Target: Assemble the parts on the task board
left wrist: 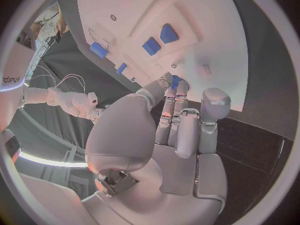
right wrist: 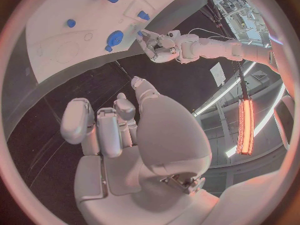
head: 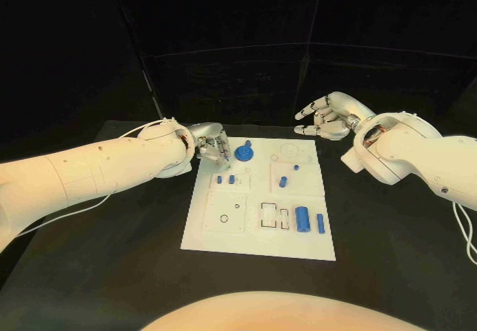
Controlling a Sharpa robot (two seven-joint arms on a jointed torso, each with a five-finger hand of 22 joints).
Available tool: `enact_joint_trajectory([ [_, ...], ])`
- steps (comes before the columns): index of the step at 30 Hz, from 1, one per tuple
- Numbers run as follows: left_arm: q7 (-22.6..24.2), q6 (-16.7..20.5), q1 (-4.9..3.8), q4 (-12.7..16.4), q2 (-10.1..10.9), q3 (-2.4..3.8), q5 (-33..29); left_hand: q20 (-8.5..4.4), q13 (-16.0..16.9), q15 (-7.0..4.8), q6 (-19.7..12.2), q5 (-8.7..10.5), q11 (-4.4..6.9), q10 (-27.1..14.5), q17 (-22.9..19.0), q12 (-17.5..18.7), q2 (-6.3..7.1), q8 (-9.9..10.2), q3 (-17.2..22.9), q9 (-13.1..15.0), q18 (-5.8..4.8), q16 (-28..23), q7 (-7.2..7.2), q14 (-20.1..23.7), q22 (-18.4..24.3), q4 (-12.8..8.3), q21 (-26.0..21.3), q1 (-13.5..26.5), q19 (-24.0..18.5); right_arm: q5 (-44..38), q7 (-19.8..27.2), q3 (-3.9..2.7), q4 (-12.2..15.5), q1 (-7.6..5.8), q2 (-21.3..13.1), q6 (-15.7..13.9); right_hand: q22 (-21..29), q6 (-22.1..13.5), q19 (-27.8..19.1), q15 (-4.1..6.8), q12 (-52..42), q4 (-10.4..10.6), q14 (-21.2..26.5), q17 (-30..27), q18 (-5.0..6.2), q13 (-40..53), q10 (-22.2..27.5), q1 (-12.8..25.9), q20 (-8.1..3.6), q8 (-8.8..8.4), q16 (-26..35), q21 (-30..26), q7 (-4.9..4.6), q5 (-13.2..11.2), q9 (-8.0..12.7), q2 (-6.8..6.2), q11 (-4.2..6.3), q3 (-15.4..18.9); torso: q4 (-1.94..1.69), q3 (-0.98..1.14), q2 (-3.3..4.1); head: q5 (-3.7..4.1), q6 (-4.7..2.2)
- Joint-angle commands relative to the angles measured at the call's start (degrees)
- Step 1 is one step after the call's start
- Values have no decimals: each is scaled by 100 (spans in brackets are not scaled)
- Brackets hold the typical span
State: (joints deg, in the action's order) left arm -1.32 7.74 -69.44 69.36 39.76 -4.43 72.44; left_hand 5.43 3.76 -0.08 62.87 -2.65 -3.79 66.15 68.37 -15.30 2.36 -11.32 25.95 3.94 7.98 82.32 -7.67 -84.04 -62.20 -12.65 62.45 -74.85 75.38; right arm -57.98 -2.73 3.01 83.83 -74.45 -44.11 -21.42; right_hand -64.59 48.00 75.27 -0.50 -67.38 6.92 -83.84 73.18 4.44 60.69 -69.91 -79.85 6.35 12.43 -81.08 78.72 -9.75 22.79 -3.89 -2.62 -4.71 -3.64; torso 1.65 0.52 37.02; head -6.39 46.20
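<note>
A white task board (head: 260,238) lies in the middle of a black table (head: 119,276), seen from above. The robot's left hand (head: 211,148) is at the board's far left corner, its fingertips (head: 225,164) pointing down onto the board just beside a round blue gear-like part (head: 245,152). In the left wrist view the fingers (left wrist: 181,92) are drawn together near a small blue piece (left wrist: 175,80) at their tips — whether they actually pinch it cannot be told.

The right hand (head: 328,116) hovers beyond the board's far right corner, above the table and apart from the board, its fingers curled loosely with gaps between them and nothing in its grasp.

Blue parts sit across the board. Two small blocks (head: 225,179) stand side by side in a recess on the left. A short peg (head: 282,182) lies near the middle, and a tiny blue stud (head: 297,166) sits just beyond it. At the near right, a thick cylinder (head: 301,219) and a slim bar (head: 321,223) lie next to each other, beside rectangular slot outlines (head: 270,214).
</note>
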Motion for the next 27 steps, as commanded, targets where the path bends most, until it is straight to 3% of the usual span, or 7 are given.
enact_joint_trajectory([
  [1, -31, -64, 21, -42, -39, 1, -30, 3, 5, -50, 43, -22, -6, 52, -8, 24, 16, 39, 14, 8, -82, -10, 2, -98, 4, 24, -1, 56, 34, 8, 44, -3, 20, -10, 2, -12, 2, -46, -44, 42, -10, 33, -262, 1, 85, 6, 16, -27, -3, 35, 16, -18, -2, 17, 2, 3, 15, -13, -6, 1, 5, 5, 8],
  [27, -119, -267, 64, -155, -215, -4, -30, 2, 4, -50, 42, -22, -6, 54, -39, 44, 21, 52, 14, 6, -81, -22, 3, -90, 11, 29, -11, 65, 30, 8, 39, -3, 12, -10, 41, 0, 2, -46, -44, 42, -10, 33, -262, 1, 85, 6, 16, -27, -3, 35, 16, -18, -2, 17, 2, 3, 15, -13, -3, -1, 3, 10, 59],
])
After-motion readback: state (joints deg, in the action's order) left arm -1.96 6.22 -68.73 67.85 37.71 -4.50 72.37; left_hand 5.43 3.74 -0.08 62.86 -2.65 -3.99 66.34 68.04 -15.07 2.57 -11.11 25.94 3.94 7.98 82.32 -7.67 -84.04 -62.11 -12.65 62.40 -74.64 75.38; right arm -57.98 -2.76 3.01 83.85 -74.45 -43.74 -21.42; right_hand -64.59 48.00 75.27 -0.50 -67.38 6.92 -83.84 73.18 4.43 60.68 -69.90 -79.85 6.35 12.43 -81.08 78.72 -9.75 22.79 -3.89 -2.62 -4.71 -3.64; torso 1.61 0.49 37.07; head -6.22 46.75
